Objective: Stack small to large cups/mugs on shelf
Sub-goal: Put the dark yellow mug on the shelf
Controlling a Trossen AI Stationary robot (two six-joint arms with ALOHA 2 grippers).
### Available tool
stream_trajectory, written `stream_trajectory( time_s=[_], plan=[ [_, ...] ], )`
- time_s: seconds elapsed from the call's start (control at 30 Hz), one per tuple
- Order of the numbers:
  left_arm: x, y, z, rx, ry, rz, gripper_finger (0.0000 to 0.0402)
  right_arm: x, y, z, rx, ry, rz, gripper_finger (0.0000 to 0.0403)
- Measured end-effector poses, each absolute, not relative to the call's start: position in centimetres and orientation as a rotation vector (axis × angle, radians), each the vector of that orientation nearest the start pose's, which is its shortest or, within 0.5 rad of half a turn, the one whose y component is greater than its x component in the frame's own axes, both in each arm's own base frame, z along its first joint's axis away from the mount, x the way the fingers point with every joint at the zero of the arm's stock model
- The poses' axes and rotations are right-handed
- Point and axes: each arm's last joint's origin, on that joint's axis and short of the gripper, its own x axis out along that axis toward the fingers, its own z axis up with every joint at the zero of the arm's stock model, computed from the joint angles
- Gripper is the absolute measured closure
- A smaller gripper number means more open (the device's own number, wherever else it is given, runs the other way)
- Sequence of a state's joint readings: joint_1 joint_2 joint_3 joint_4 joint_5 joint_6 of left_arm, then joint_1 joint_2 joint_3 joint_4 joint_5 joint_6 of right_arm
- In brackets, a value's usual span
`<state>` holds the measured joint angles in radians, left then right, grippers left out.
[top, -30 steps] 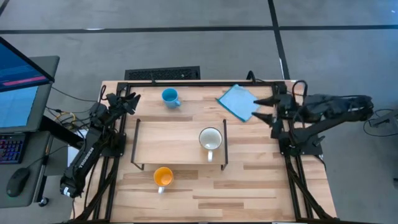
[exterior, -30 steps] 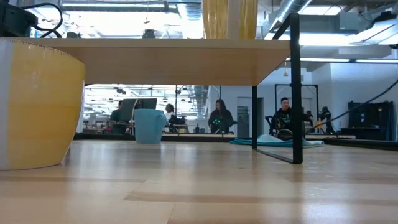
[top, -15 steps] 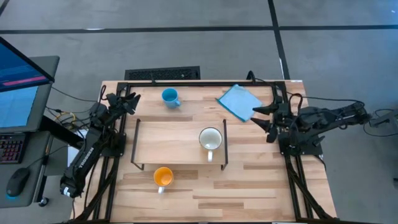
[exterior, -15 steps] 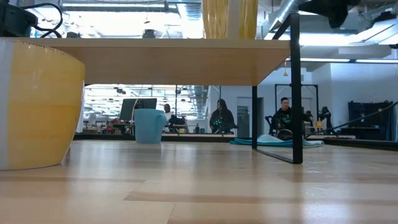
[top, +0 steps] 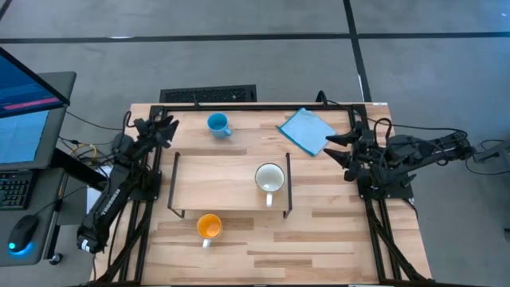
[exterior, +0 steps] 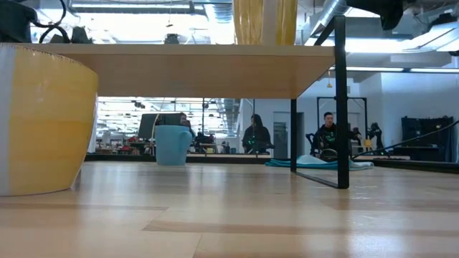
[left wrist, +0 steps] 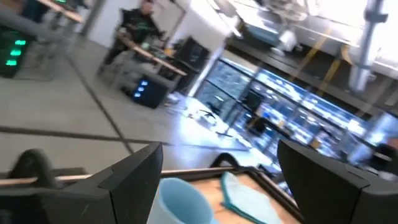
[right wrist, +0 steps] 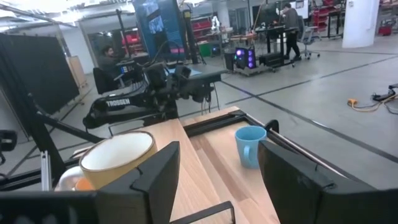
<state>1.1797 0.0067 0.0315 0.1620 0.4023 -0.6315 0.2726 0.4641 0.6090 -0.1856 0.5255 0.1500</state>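
The white mug stands upright on the right end of the wooden shelf. The orange mug stands on the table just in front of the shelf, large in the low view. The blue mug stands on the table beyond the shelf. My left gripper is open at the far left, left of the blue mug. My right gripper is open at the right, above the table beside the shelf's right end, facing the white mug.
A flat blue cloth lies at the far right of the table, next to my right gripper. The shelf's black wire legs stand at its ends. Bare tabletop lies in front of the shelf. People sit in the room behind.
My right arm has folded in; its gripper has gone a little toward the table's near edge and come down, so that it now shows at the low view's top. It stays open. The mugs have not moved.
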Motion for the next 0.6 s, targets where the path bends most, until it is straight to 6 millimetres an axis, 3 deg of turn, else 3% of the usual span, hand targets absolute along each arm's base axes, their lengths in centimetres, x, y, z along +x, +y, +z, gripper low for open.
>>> stream_trajectory(
  time_s=[0.13, 0.27, 0.47, 0.6],
  plan=[
    [4.6, 7.3, 20.9, -0.366, -0.334, 0.574, 0.0093, 11.0, 1.6, 31.3, 0.133, 0.019, -0.255, 0.0163],
    [4.1, 5.6, 24.6, -0.246, -0.301, 0.498, 0.0093, 11.0, 1.6, 31.3, 0.132, 0.019, -0.255, 0.0163],
    [2.6, 1.7, 30.3, -0.104, -0.23, 0.502, 0.0093, 11.0, 1.6, 31.2, 0.118, 0.024, -0.256, 0.0163],
    [1.4, -1.2, 33.0, -0.064, -0.195, 0.511, 0.0093, 11.0, 1.6, 31.2, 0.049, 0.033, -0.256, 0.0163]
  ],
)
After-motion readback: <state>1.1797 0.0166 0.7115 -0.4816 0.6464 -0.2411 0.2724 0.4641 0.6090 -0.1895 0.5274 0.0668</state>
